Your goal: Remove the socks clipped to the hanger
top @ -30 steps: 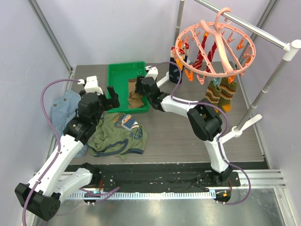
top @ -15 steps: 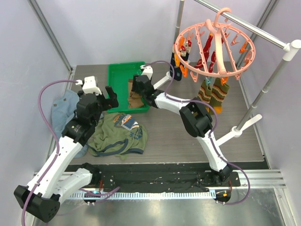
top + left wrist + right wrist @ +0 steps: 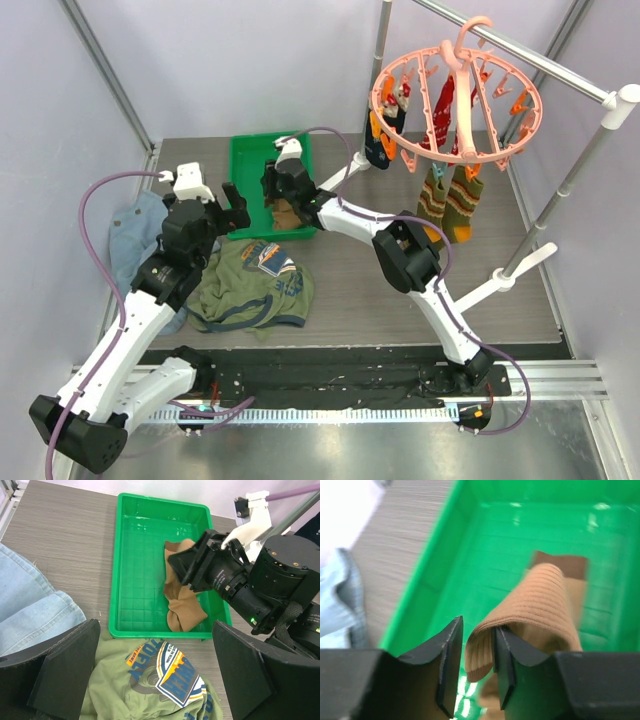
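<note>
Right tool (image 3: 477, 645): partly open, a tan sock (image 3: 540, 600) loose between its fingers above the green tray (image 3: 240, 165), far left.
Left tool (image 3: 155, 672): wide, empty.
Left to do: several socks (image 3: 450, 200) clipped to the hanger (image 3: 455, 100), far right.

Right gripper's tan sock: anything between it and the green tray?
Nothing visible. The right gripper has the sock loose between its parted fingers directly over the tray, and tan fabric below it already touches the tray floor.
</note>
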